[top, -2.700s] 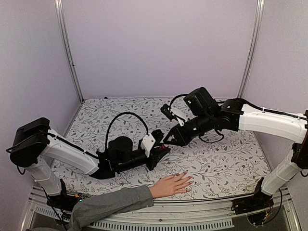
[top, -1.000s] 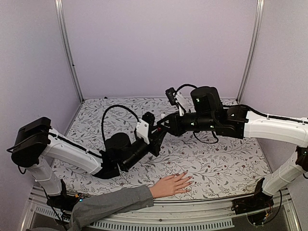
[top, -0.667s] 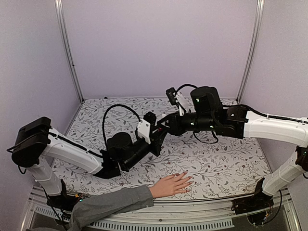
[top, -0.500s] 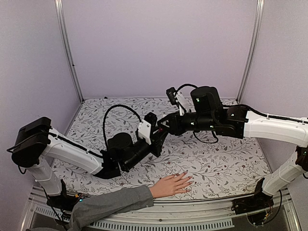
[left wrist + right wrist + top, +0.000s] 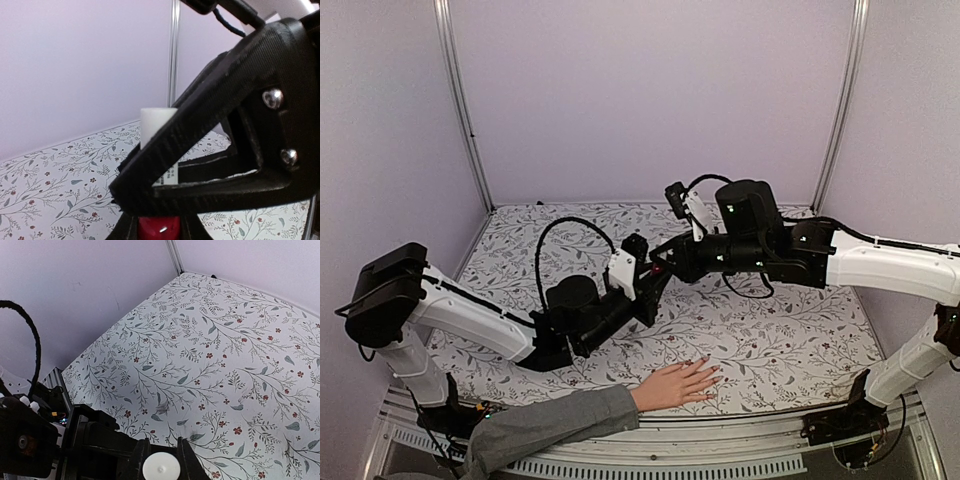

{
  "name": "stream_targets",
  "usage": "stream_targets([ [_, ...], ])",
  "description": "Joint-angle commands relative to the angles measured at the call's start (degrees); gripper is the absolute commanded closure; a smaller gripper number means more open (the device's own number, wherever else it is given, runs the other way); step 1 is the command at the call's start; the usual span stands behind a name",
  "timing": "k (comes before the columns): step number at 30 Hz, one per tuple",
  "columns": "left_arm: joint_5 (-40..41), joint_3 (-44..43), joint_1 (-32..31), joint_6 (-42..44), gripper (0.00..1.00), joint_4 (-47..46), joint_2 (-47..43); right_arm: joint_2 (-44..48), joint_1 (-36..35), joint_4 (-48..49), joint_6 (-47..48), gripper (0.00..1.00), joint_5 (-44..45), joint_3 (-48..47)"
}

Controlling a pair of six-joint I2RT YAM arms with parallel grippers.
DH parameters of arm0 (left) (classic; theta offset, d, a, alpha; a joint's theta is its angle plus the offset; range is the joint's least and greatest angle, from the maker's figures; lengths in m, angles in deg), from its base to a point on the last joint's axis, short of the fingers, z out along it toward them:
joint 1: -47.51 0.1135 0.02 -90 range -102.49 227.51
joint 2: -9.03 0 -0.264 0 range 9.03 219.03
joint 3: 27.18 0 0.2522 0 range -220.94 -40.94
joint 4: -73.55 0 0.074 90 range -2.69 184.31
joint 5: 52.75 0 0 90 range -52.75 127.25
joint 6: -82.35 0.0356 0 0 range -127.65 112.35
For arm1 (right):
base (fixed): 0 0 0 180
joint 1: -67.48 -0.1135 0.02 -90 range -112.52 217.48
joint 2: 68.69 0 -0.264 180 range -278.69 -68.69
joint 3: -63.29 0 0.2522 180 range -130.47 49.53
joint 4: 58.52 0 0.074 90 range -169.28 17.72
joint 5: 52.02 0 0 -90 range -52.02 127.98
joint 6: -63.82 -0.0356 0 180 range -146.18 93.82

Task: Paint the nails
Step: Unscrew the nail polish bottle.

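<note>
The right pincer is closed on the white cap, one finger pressed to each side of it. I take that as a grip for twisting or pulling the cap and its brush free. Directly under it, the left pincer seems to be clamped around the red bottle and holding it upright in the air. That would steady the bottle while the other arm works the top. The left wrist view backs this up, with the red body low between its own fingers and the big black right finger crossing in front of the cap. Both arms meet over the middle of the flowered tabletop, well apart from the hand. The hand lies flat near the front edge with its fingers spread toward the right, probably so that each tip can be reached on its own. The nails are at those fingertips, too small from up here to count or to tell their colour. A grey sleeve trails off to the lower left. By my count there are two arms, two pincers, one bottle with one cap, and one hand.
</note>
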Motion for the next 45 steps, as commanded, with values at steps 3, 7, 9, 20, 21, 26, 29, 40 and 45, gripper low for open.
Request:
stream_targets([
  [3,-11.59,2.88,-0.05,-0.28,1.0,-5.81,-1.5,2.49,-0.08,5.8,2.07,1.0,-7.0,0.63],
  [7,-23.39,4.93,1.15,-1.97,1.0,-8.42,-2.99,3.65,-0.08,6.73,5.59,1.0,-11.86,1.12],
  [9,-28.7,5.71,1.62,-2.13,1.0,-9.91,-3.57,3.89,-0.07,6.4,7.54,1.0,-13.86,1.0],
  [20,-58.33,5.13,4.69,-2.2,1.0,-8.84,-8.39,5.02,-0.15,6.92,14.95,1.0,-34.84,0.77],
  [21,-59.93,4.45,4.65,-2.29,1.0,-8.07,-8.54,5.21,-0.16,7.15,15.47,1.0,-36.47,0.74],
  [26,-67.65,1.86,4.67,-5.04,1.0,-8.44,-7.64,4.93,-0.63,6.97,18.81,1.0,-45.26,-0.37],
  [29,-69.45,1.63,4.7,-6.34,1.0,-10.31,-7.38,4.65,-0.78,6.55,21.18,1.0,-48.16,-0.56],
  [40,-57.58,3.54,4.68,-2.34,1.0,-6.24,-9.46,5.79,-0.78,5.78,21.26,0.81,-42.29,-0.15],
  [45,-48.86,6.26,4.67,-0.18,1.0,-6.74,-12.38,7.46,-0.56,7.16,19.39,0.52,-36.54,1.15],
])
